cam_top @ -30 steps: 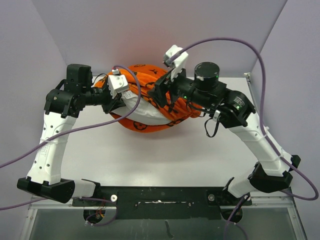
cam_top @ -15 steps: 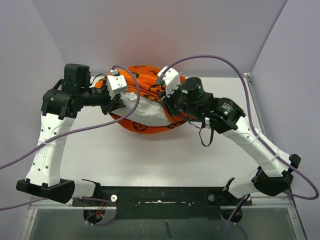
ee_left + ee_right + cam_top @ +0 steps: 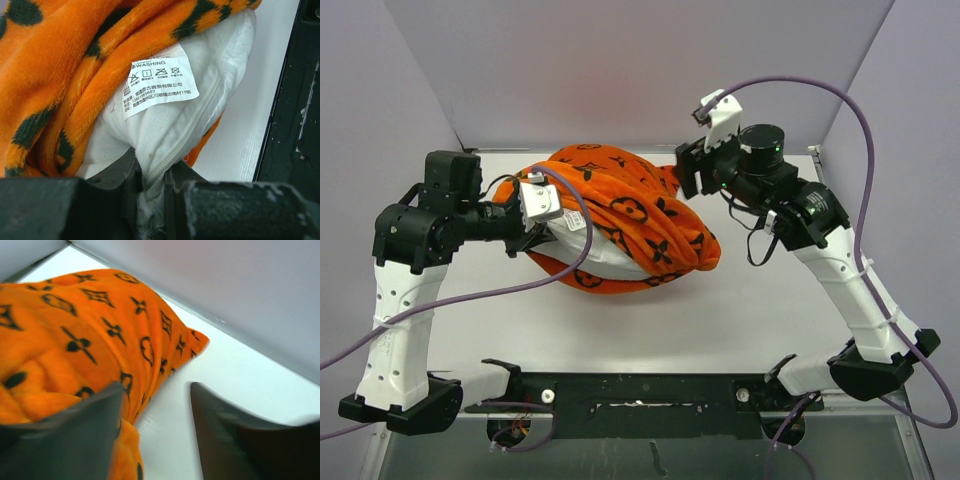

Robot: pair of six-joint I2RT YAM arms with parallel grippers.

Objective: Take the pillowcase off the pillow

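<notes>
Well above the white table (image 3: 740, 320), the left gripper (image 3: 152, 182) was pressed together on the seamed corner of the plump off-white plain-fabric pillow (image 3: 200, 100), just below its small white sewn washing tag (image 3: 160, 85). The pillow was held up over mid-table with its near left end bared. The bright orange plush pillowcase (image 3: 620, 195) with dark monogram print covered the rest, bunched in folds. Farther back, the right gripper (image 3: 155, 405) stood spread with nothing between its fingers, and the orange cloth was just beside one finger, near the cover's far right corner.

Step in hand, as judged: grip the cover and strip it.
1. Hold the left pinch firm as the anchor.
2. Close the right jaws on cover fabric only, not the filling.
3. Pull away from the left gripper, so the folds slide off rather than drag the pillow
</notes>
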